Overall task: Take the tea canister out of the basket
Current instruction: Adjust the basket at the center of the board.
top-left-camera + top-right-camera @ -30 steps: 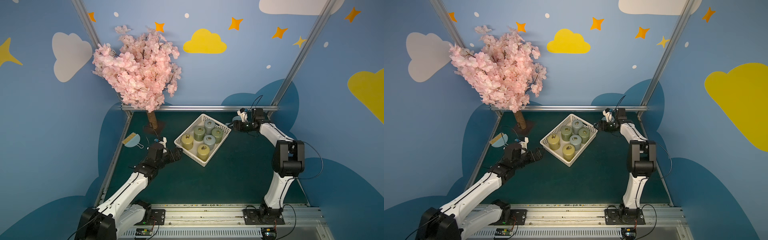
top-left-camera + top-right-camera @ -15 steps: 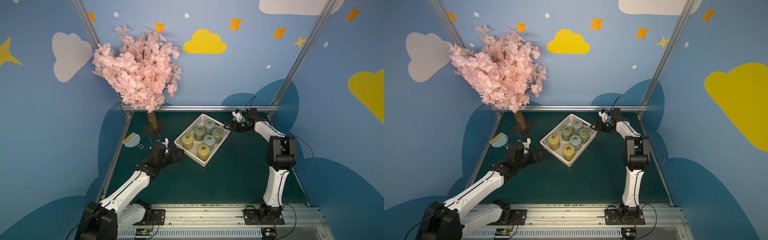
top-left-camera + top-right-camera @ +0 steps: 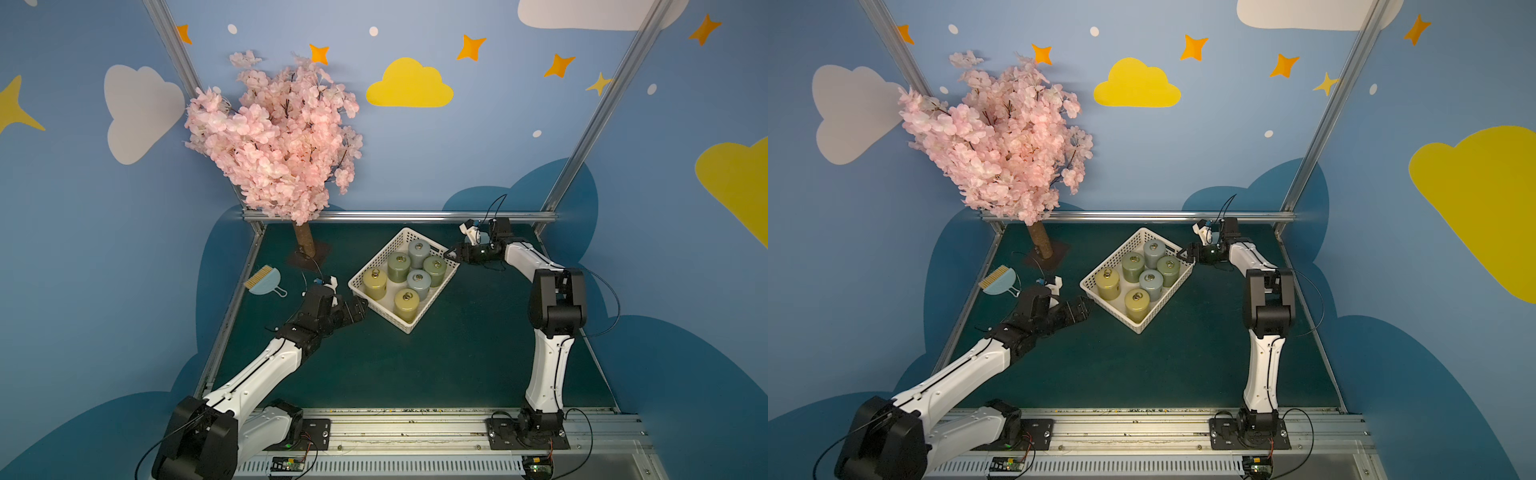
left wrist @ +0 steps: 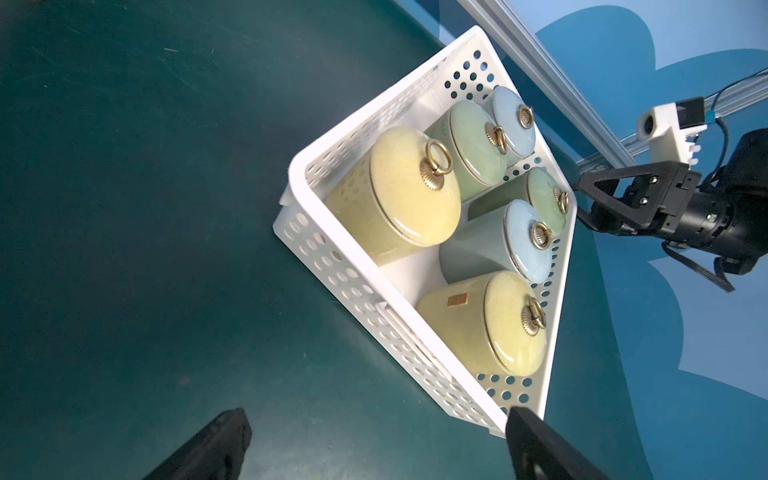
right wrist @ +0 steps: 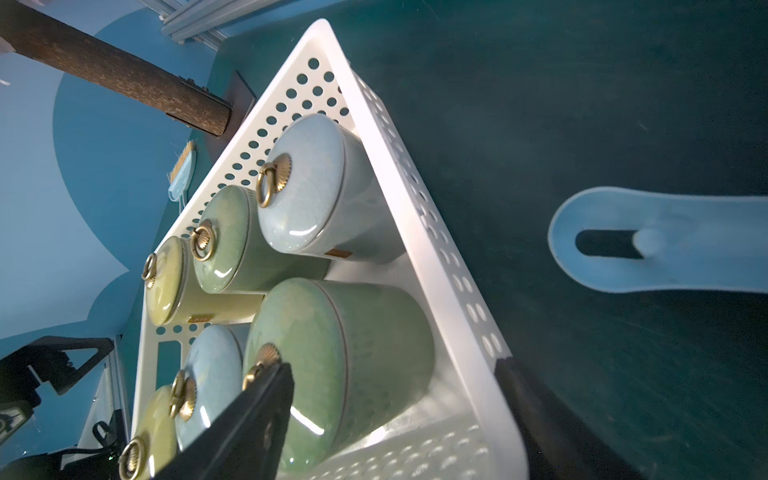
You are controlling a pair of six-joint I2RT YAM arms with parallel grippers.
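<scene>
The white perforated basket [image 3: 358, 286] [image 3: 1091, 289] sits mid-table holding several upright tea canisters with ring-pull lids, in yellow, green and blue-grey. My right gripper [image 3: 451, 254] [image 3: 1185, 254] is open at the basket's far right corner. In the right wrist view the right gripper [image 5: 392, 368] straddles the green canister [image 5: 332, 332] [image 3: 435, 268]: one finger lies over its lid, the other outside the basket wall [image 5: 440, 266]. My left gripper [image 3: 359, 308] [image 4: 376, 415] stands wide open, low over the mat just beside the basket's near left side [image 4: 332, 266], holding nothing.
A pink blossom tree [image 3: 282, 137] on a brown trunk [image 5: 116, 79] stands at the back left. A pale blue dustpan with brush [image 3: 264, 282] lies at the left edge. A pale blue plastic handle [image 5: 665, 249] lies on the mat beside the right gripper. A metal rail [image 3: 399, 216] bounds the back.
My right arm has swung left, bringing its gripper from beside the basket onto its right corner. The left gripper has edged slightly toward the basket. Both jaw openings are unchanged.
</scene>
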